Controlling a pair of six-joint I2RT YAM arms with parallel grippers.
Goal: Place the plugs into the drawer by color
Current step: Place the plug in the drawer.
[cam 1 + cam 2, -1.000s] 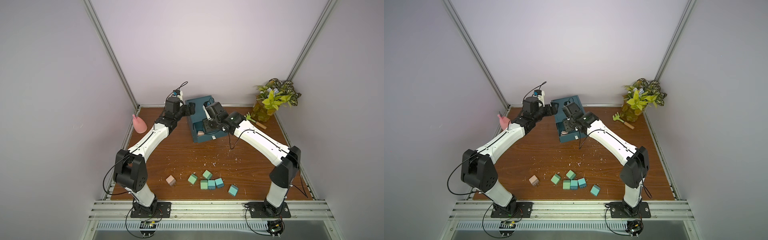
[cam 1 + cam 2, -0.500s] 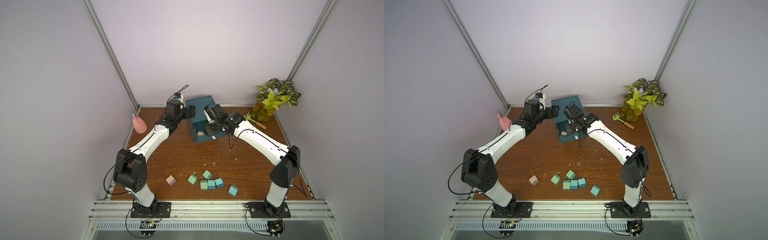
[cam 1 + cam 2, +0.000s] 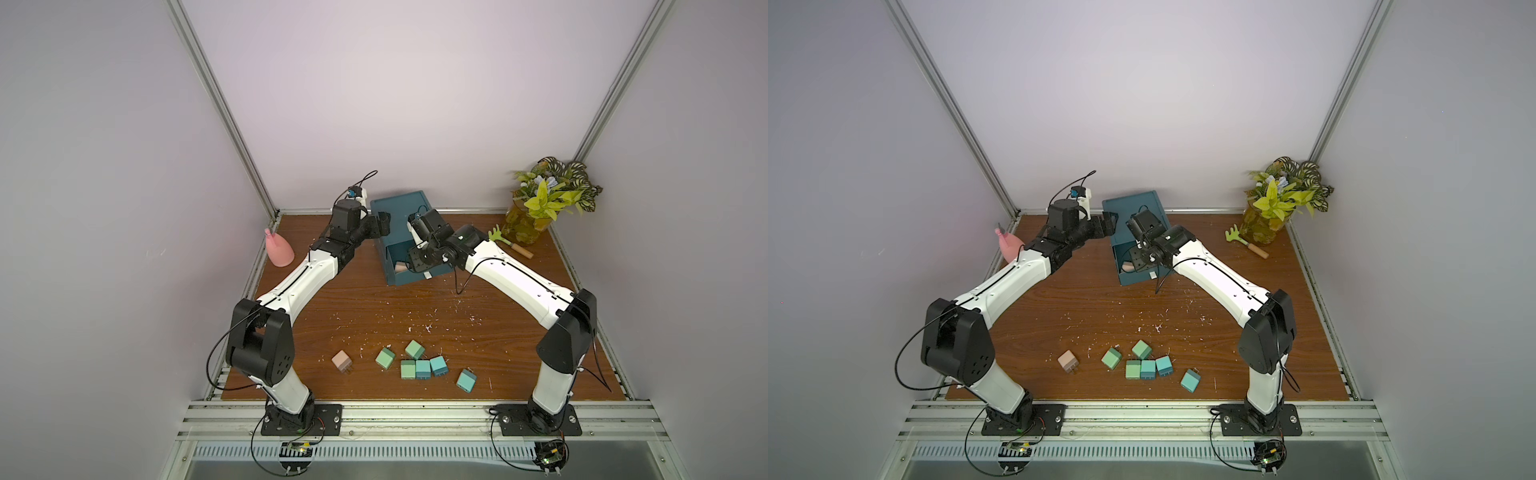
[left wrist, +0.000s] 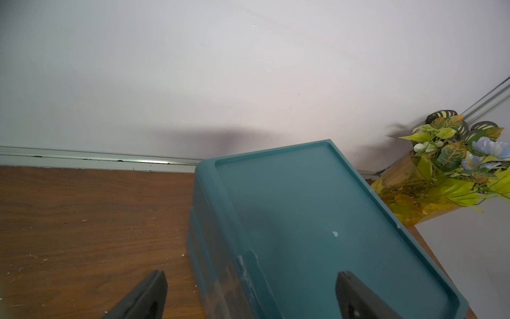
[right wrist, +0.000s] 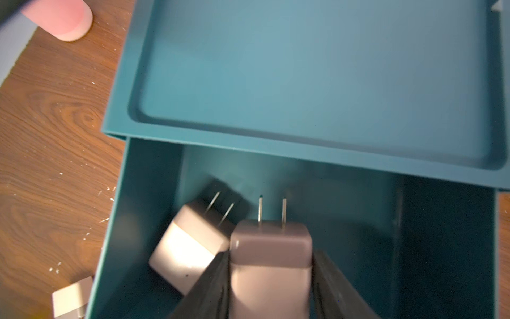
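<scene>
Drawer (image 5: pixel 143 193) open, one pinkish-beige plug (image 5: pixel 187 248) inside.
Second plug (image 5: pixel 271 243) between jaws of right gripper (image 5: pixel 270 254), grip unclear; left gripper (image 4: pixel 251 273) gapes, empty.

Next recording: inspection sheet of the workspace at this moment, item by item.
Surface: wooden table with white specks.
Job's things: teal cabinet, its top drawer pulled open with two pinkish plugs inside; near the front edge lie one pinkish plug, three mint green plugs, three blue-teal plugs.
Clutter: pink spray bottle, green rake, potted plant.
Grippers: left gripper open, empty, jaws astride the cabinet's side edge; right gripper's jaws flank one drawer plug, grip unclear.
Cables: black cable hangs off the right wrist; another loops at the left base.
Surroundings: plain walls, metal frame rail.
</scene>
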